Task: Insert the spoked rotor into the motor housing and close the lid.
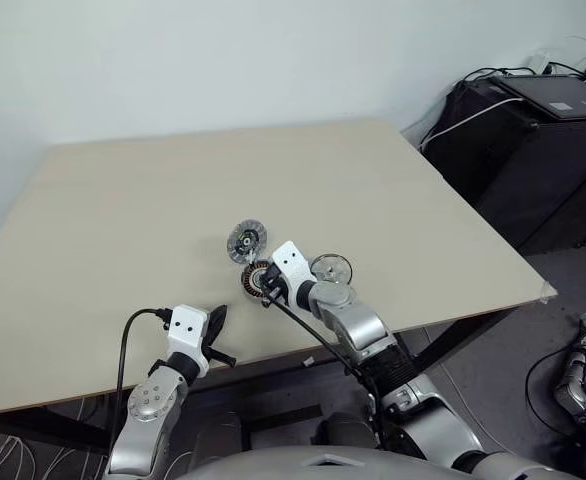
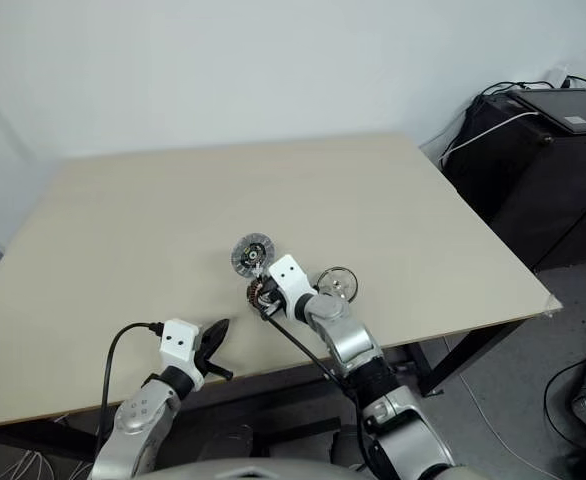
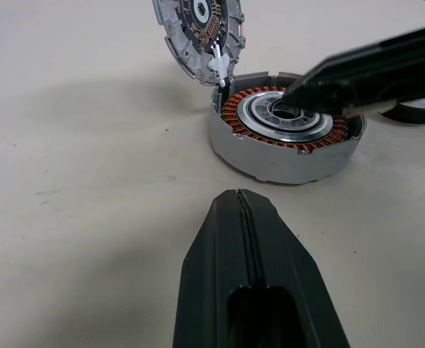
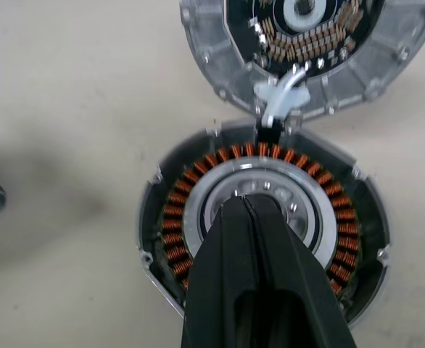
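Note:
The motor housing (image 4: 198, 210) lies open on the table, a grey cup ringed with coppery windings around a silver centre. My right gripper (image 4: 247, 203) is shut with nothing held, its tip over the housing's central bore; in the left wrist view its dark fingers (image 3: 365, 69) slant down into that centre. The lid (image 1: 246, 241) leans tilted just beyond the housing, dark inner face showing, joined to it by a white connector. The spoked rotor (image 1: 331, 268) lies flat to the right of my right wrist. My left gripper (image 3: 239, 197) is shut and empty, short of the housing near the table's front edge.
The beige table (image 1: 173, 190) stretches wide beyond and to the left of the parts. Its right edge falls off toward a black cabinet (image 1: 533, 140) with cables on it. More grey hardware (image 1: 576, 370) lies on the floor at the right.

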